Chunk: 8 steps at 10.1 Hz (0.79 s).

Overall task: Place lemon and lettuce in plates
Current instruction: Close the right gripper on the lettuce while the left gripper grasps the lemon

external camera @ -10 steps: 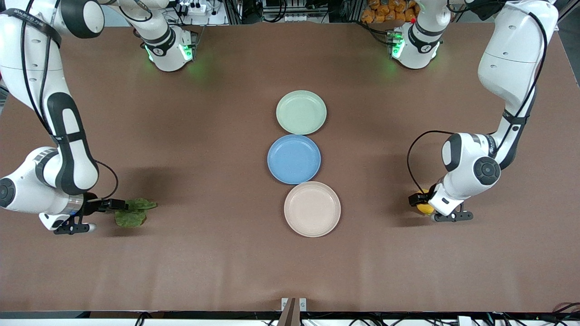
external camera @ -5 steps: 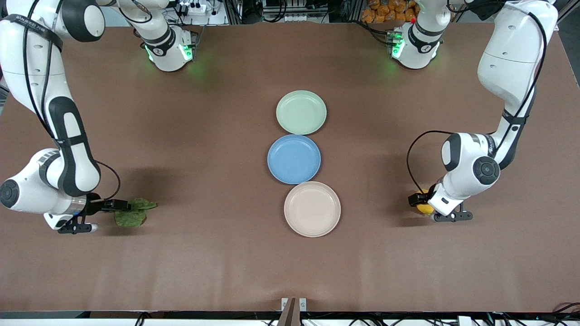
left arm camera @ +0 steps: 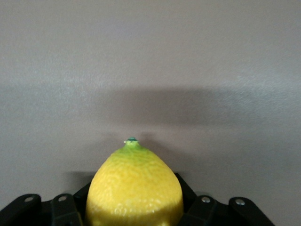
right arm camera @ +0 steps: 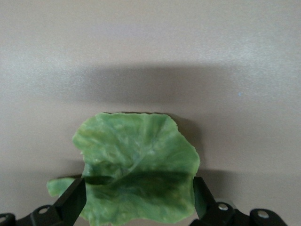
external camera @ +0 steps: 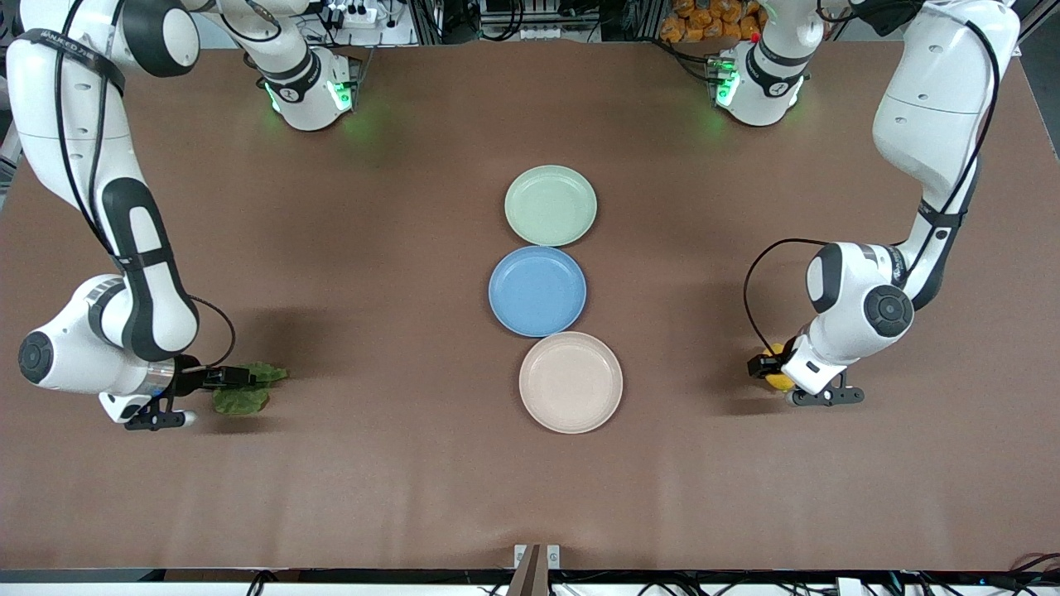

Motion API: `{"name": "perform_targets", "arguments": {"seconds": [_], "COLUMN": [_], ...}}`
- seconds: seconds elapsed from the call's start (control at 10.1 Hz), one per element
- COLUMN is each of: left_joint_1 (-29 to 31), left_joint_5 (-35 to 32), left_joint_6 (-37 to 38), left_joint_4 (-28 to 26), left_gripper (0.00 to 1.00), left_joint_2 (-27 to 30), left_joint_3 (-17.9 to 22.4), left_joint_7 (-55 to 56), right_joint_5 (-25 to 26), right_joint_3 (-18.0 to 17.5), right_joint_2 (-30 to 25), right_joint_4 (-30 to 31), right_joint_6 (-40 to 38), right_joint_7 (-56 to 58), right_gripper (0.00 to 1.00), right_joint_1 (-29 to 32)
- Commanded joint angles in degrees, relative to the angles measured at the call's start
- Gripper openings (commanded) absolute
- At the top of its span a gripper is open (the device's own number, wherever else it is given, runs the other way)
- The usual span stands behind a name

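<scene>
Nearest the front camera among the dishes, the round shallow beige-pink plastic plate (external camera: 570, 382) sits bare on the brown table (external camera: 414, 480), midway between the two arms' ends.

About level with it, toward the right arm's end of the table, lies the flat, crinkled dark-green lettuce leaf (external camera: 242, 396). The right gripper (external camera: 225, 379) is down at it, and in the right wrist view the leaf (right arm camera: 136, 172) lies between the two black fingers (right arm camera: 70, 202), which are wide open, so the gripper does not have hold of the leaf. The leaf casts a shadow on the table close under it; whether it has left the surface cannot be told.

Toward the left arm's end, likewise about level with the beige-pink plate, is the small oval bright-yellow lemon (external camera: 777, 379), mostly hidden under the left arm's wrist. The left gripper (external camera: 766, 367) is at it. In the left wrist view the lemon (left arm camera: 134, 188) fills the gap between the black fingers (left arm camera: 63, 209), its greenish pointed tip aimed away from the gripper; the jaws are closed against its sides.

Farther from the camera, touching the beige-pink plate's rim, is a round blue plastic plate (external camera: 537, 290). Farther again, and touching the blue one, is the round pale-green plastic plate (external camera: 551, 205). All three dishes hold nothing.
</scene>
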<state>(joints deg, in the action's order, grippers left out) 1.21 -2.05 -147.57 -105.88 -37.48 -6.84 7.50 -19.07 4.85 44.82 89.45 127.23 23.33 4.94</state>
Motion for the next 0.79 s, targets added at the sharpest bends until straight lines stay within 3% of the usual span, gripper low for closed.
{"name": "perform_targets", "arguments": {"seconds": [0.0,0.49,0.59,0.69], "left_joint_1": [-0.2,-3.3,-4.4,-5.6], "left_joint_5": [-0.9,-0.4,-0.1,-0.1], "left_joint_6": [2.3,8.4,8.5,9.3], "left_joint_4": [-0.4,1.1,1.9,2.9], "left_gripper": [0.23,0.23,0.23,0.23], "left_joint_2": [3.2,9.3,10.0,10.3], "left_joint_3": [0.1,0.1,0.1,0.0], "left_joint_7": [-0.9,-0.3,-0.2,-0.2], "right_joint_5": [-1.2,-1.2,-1.1,-0.8], "right_joint_3": [0.1,0.1,0.2,0.2], "right_joint_2": [-0.2,-0.5,-1.0,-1.2], "right_joint_4": [4.7,5.8,5.8,5.8], "right_joint_6": [7.6,8.8,8.6,8.5], "right_joint_7": [0.7,-0.7,-0.6,-0.2], "right_gripper": [1.0,1.0,0.75,0.39], "right_joint_1": [-2.2,-3.4,-3.4,-3.4]}}
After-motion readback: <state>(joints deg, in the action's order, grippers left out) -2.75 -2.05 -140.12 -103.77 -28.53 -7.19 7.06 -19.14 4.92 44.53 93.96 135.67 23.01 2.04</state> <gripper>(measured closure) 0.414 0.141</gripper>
